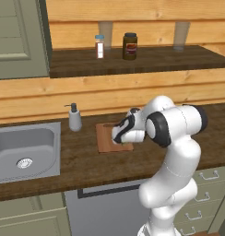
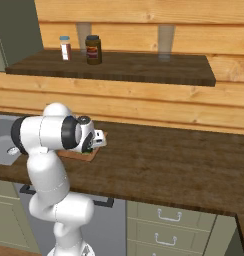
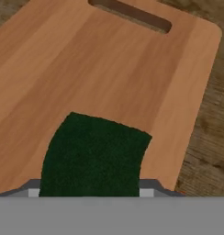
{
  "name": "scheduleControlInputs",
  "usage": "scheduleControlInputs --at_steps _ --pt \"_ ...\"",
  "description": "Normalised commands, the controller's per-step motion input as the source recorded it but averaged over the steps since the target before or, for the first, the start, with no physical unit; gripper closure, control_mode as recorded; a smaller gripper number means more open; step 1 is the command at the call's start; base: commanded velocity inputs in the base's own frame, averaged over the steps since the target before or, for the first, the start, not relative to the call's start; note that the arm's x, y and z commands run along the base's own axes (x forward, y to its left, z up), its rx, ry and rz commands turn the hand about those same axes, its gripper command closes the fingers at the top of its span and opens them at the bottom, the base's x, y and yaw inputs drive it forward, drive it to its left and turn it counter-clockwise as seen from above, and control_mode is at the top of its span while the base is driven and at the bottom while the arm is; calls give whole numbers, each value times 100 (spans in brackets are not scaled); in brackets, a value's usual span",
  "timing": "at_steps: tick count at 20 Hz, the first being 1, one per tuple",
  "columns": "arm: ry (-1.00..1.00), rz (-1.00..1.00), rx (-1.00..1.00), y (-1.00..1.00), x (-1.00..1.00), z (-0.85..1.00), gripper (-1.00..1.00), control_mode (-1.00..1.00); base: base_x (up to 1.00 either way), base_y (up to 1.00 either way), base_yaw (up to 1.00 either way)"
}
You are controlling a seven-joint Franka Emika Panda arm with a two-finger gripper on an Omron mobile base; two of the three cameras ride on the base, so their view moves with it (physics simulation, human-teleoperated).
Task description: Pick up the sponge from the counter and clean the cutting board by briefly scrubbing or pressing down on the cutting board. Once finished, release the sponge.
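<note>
Step in hand: the sponge (image 3: pixel 93 153) is sitting over the cutting board (image 3: pixel 109 69), so I judge this to be the scrubbing or pressing stage, with the letting-go not yet done.
Doing it well: I would be pressing straight down with the dark green face kept flat to the wood, stroking along the grain in short passes, and staying well inside the board's edges and off the slot handle (image 3: pixel 132 13), so the board is not getting nudged across the counter (image 1: pixel 77 161).
Sponge: its green top is showing in the hand view at the near part of the board, toward the end away from the slot; whether it is touching the wood I cannot tell.
Claw: the gripper (image 1: pixel 118 138) is reaching down at the board; the sponge is held between its fingers.
Arm pose: the arm is folding forward over the counter, elbow high, wrist bending down toward the board.
Nearby: a soap dispenser (image 1: pixel 75 118) is standing between the board and the sink (image 1: pixel 26 150).
</note>
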Motion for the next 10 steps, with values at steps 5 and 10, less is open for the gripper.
scheduleControlInputs --at_steps 5,10 --pt "-10 -3 0 -52 2 -5 100 -100 0 0 0" --pt "-12 0 0 18 45 0 100 -100 0 0 0"
